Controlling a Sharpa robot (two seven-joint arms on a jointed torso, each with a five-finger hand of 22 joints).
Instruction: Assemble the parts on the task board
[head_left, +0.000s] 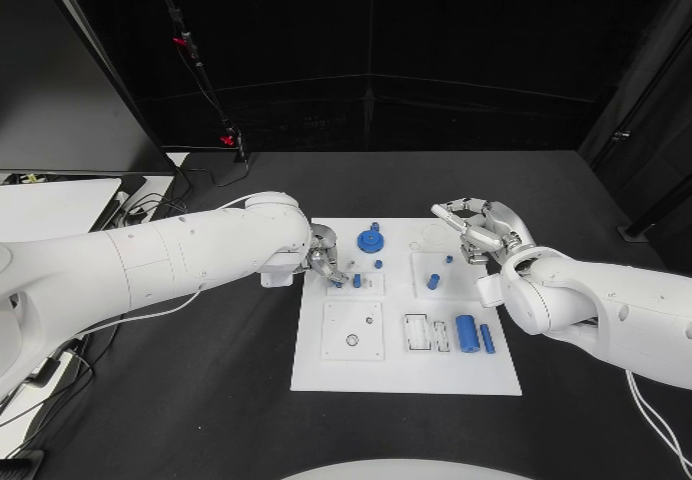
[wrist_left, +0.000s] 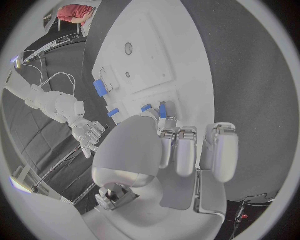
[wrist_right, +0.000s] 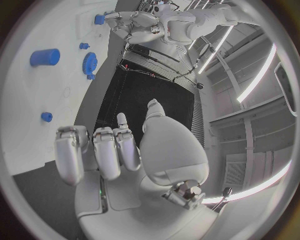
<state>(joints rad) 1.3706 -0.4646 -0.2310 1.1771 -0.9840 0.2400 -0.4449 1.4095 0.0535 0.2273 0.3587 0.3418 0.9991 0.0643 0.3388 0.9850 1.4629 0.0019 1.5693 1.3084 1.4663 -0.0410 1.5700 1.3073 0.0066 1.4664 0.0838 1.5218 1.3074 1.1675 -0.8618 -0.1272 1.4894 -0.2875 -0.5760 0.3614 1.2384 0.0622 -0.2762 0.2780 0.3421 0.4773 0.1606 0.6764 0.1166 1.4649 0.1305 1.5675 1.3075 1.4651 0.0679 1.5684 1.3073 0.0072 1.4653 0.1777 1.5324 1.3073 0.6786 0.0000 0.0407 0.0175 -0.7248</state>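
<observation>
The task board (head_left: 405, 375) lies in the middle of the black table (head_left: 216, 420). The left hand (head_left: 325, 262) hangs over the board's left edge, pinching a small blue peg (head_left: 356, 281); the left wrist view shows that peg (wrist_left: 162, 110) at its fingertips. A blue gear (head_left: 372, 240) stands by the far edge, a blue cylinder (head_left: 466, 332) near the right edge. The right hand (head_left: 479, 238) hovers off the far right corner, fingers apart, holding nothing.
</observation>
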